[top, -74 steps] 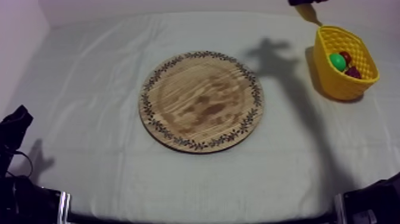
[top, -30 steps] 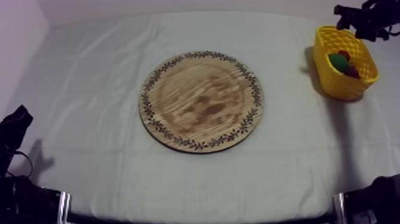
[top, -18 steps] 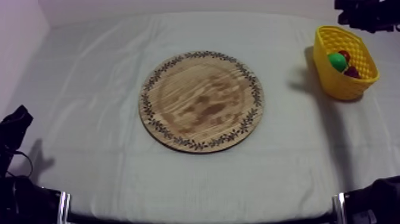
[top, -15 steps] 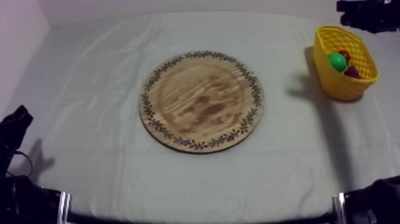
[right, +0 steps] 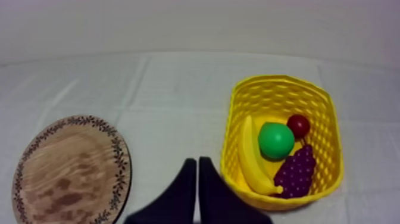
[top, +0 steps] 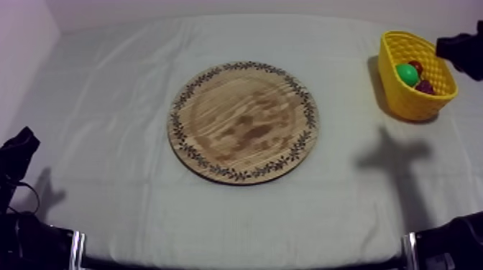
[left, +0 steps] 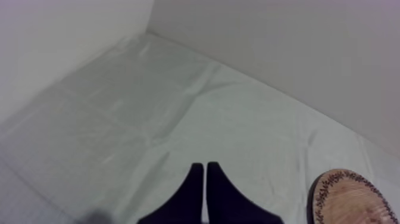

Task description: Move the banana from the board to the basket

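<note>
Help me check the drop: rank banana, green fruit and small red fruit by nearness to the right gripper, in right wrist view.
1. Banana, along the yellow basket wall closest to the right gripper.
2. Green fruit, mid-basket.
3. Small red fruit, by the far wall.

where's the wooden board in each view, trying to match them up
Top view: wooden board at the middle of the table, yellow basket near the table's right edge.
Left wrist view: the board's edge lies beside the shut left end effector.
Right wrist view: the board lies beside the right end effector, opposite the basket.
Shared landmark: the board's patterned rim.
</note>
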Tool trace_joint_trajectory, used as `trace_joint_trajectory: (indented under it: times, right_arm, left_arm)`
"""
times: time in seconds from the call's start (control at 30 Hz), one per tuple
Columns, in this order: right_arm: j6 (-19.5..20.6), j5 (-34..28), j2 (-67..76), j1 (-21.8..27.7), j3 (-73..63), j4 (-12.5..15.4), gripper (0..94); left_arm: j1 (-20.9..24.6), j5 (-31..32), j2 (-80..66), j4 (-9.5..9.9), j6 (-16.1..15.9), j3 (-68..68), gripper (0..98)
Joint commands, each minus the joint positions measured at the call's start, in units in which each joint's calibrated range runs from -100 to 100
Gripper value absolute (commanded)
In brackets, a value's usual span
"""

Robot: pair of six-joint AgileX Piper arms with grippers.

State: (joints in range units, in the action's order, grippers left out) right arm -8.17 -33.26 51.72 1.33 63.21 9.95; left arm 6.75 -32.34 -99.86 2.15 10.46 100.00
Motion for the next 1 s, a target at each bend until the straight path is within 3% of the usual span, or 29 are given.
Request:
trace_joint_trajectory:
  times: [0.0, 0.4, 0.67, 0.9, 0.97]
  right_arm:
    - [-0.34, -0.55, 6.63, 0.14, 2.95, 0.33, 0.6]
    - [-1.24, -0.72, 27.07, 0.4, 14.29, 1.59, 0.6]
    - [-1.2, -6.11, 42.44, 0.6, 22.05, 0.71, 0.6]
    - [-0.04, -2.23, 43.9, 1.01, 31.02, 0.49, 0.5]
    - [1.77, -0.73, 43.93, 0.83, 33.49, -0.91, 0.4]
  left_arm:
    - [0.02, 0.0, 0.04, -0.03, 0.02, 0.0, 0.1]
    - [0.02, 0.0, 0.04, -0.03, 0.02, 0.0, 0.1]
    - [0.02, 0.0, 0.04, -0.02, 0.0, 0.0, 0.1]
    - [0.02, 0.0, 0.04, -0.03, 0.01, 0.0, 0.1]
    - [0.02, 0.0, 0.04, -0.03, 0.0, 0.0, 0.1]
